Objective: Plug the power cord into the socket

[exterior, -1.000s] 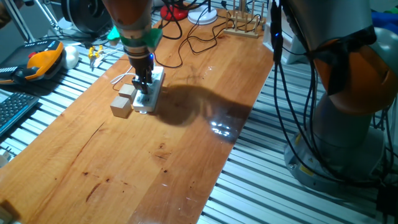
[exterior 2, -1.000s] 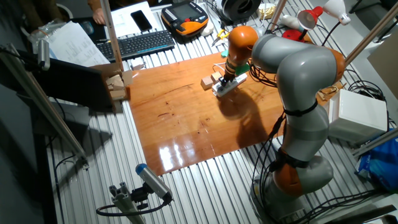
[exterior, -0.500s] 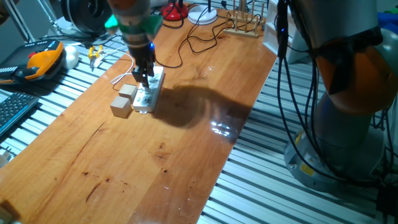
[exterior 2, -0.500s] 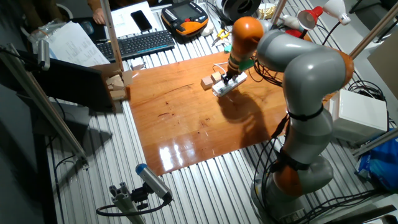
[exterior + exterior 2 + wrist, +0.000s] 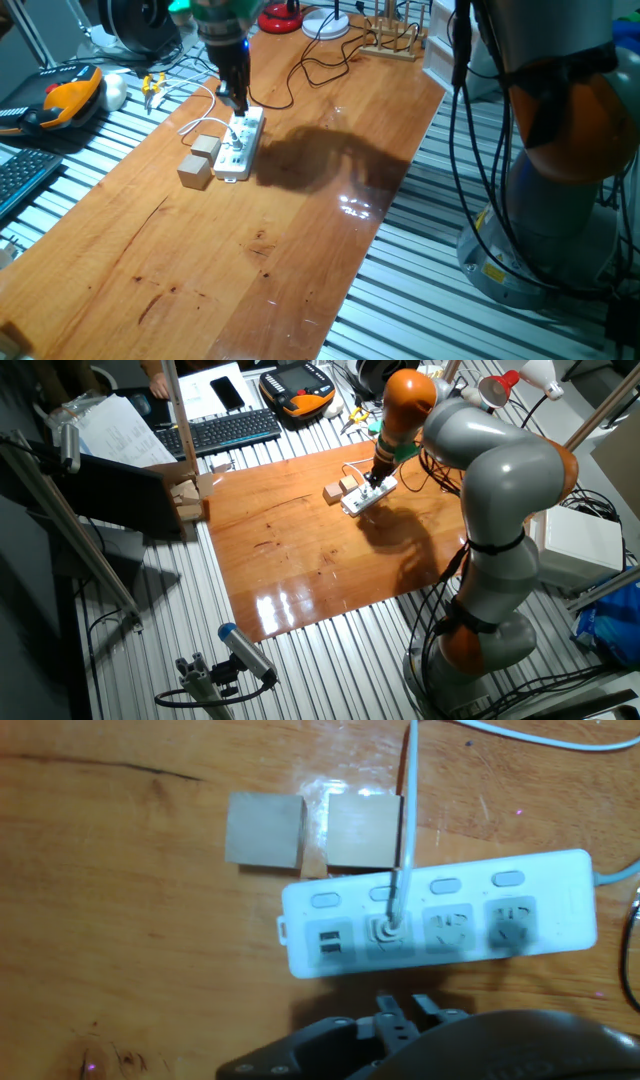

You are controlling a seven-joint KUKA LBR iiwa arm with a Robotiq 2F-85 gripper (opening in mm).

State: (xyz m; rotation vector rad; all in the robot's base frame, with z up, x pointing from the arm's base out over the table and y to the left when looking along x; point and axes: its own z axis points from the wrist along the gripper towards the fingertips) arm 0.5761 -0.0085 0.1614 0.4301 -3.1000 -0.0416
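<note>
The socket, a long white power strip [image 5: 240, 146], lies on the wooden table; it also shows in the other fixed view [image 5: 365, 496] and fills the hand view [image 5: 500, 910]. The small white plug [image 5: 385, 928] sits in the strip's second outlet. Its thin white power cord [image 5: 408, 810] runs away past the blocks and loops off to the left [image 5: 200, 104]. My gripper [image 5: 236, 100] hangs a little above the strip's far end, apart from the plug, with its jaws slightly apart and empty. It shows at the bottom of the hand view [image 5: 408, 1008] and in the other fixed view [image 5: 378, 475].
Two tan cube blocks [image 5: 197, 170] [image 5: 265, 830] stand against the strip's left side. A thin black cable [image 5: 320, 68] runs over the table's far end. A wooden rack [image 5: 390, 42] stands at the back. An orange pendant [image 5: 70, 95] and keyboard [image 5: 225, 428] lie beside the table.
My gripper has risen off the strip and moved toward its far end. The plug stays in the outlet, let go.
</note>
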